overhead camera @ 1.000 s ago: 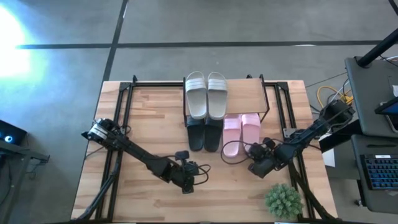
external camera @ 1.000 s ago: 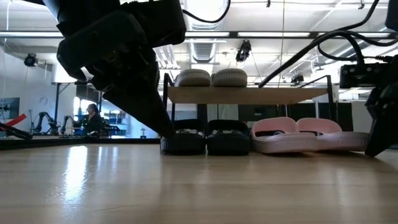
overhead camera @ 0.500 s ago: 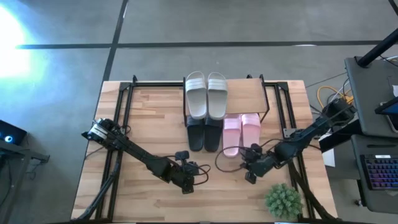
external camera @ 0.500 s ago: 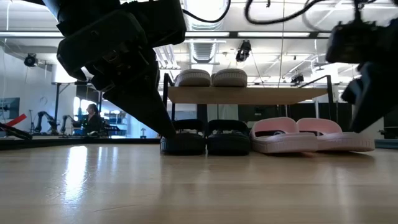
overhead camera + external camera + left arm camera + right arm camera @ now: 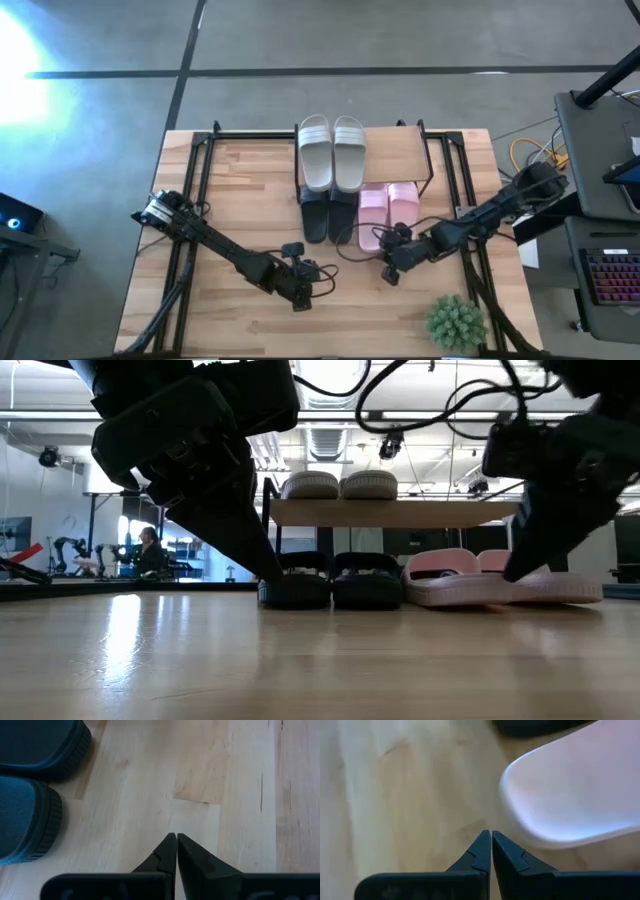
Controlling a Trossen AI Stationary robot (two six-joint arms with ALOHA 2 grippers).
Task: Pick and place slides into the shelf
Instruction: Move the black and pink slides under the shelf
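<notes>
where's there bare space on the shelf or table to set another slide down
The shelf board is bare to the right of the pale grey pair. The tabletop is open left of the black pair, up to the left arm. It is crowded near the pink pair, where the shut right tool sits just off the heels.

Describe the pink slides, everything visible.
The pink slides are a matched pair of pale pink, rubbery-looking sandals with broad straps, lying side by side and touching. They sit flat on the tabletop, toes under the shelf, heels sticking out, right of the black pair. The shut right gripper sits just off the heels, not holding them.
</notes>
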